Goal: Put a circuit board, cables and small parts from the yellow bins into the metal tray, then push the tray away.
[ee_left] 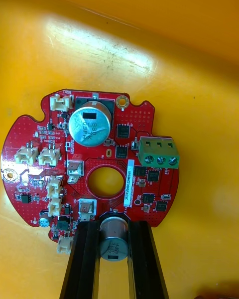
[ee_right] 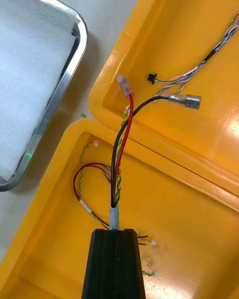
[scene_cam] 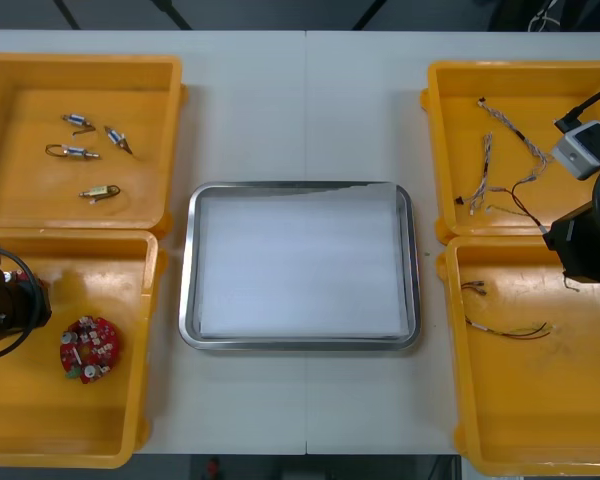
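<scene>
— Our left gripper [ee_left: 113, 225] has its fingers closed on a metal cylinder at the edge of the red circuit board [ee_left: 149, 189]?
— Yes. We see the board lying flat in the near left bin [scene_cam: 40, 420].
— And our right gripper [ee_right: 114, 230]?
— It is pinched tight on a black, red and yellow cable [ee_right: 119, 169] over the near right bin [scene_cam: 540, 400]. The metal tray [scene_cam: 185, 300] lies between the bins.

The surface [scene_cam: 305, 420] is pale, matte off-white, made of two panels that meet at a thin straight seam [scene_cam: 305, 110] running from the far edge to the near one. Beyond the far edge lies a dark floor [scene_cam: 280, 12] crossed by a few slanting lines. Light falls evenly from above, with soft shadows. A tiny green mark [ee_right: 83, 115] sits on the surface.
</scene>
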You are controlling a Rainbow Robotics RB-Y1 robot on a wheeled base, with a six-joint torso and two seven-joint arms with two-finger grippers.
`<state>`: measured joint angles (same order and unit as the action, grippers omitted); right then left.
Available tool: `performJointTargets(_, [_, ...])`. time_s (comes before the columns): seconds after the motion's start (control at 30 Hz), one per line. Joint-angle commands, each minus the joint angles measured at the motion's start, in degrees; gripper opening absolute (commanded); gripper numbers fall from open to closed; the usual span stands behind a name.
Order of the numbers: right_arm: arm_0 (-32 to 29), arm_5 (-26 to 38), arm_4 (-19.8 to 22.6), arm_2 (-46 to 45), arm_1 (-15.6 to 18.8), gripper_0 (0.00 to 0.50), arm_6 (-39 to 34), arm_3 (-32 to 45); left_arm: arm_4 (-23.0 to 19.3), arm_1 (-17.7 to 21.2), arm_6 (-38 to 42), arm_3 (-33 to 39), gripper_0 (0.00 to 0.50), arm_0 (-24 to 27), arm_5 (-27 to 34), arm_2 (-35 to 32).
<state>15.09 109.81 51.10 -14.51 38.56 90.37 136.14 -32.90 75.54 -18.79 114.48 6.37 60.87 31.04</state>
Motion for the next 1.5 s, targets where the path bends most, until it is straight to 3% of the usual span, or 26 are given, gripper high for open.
performJointTargets(0.03, [1.52,0.19,0.49,0.27,0.55,0.000,-1.77,2.03,0.56,0.31,0.60,0.22,0.000,1.54,-0.58,0.86])
performJointTargets(0.13, [1.52,0.19,0.49,0.27,0.55,0.000,-1.77,2.03,0.03,1.63,0.16,1.10,0.000,1.80,-0.49,0.77])
performJointTargets(0.37, [1.52,0.19,0.49,0.27,0.55,0.000,-1.77,2.03,-8.85,6.11,-7.05,3.56,0.000,1.97,1.27,-2.74])
performJointTargets(0.63, [1.52,0.19,0.49,0.27,0.55,0.000,-1.77,2.03,-14.56,9.27,-10.92,7.60,0.000,1.89,3.55,-5.55])
performJointTargets(0.8, [1.52,0.19,0.49,0.27,0.55,0.000,-1.77,2.03,-19.57,11.12,-12.24,11.29,0.000,1.89,8.65,-10.48])
performJointTargets(1.0, [1.52,0.19,0.49,0.27,0.55,0.000,-1.77,2.03,-26.34,11.73,-15.93,13.40,0.000,1.89,13.84,-16.72])
performJointTargets(1.23, [1.52,0.19,0.49,0.27,0.55,0.000,-1.77,2.03,-37.85,10.77,-15.49,16.83,0.000,1.97,20.43,-27.53])
performJointTargets(1.5, [1.52,0.19,0.49,0.27,0.55,0.000,-1.77,2.03,-43.04,7.87,-9.33,19.64,0.000,5.05,23.59,-31.13])
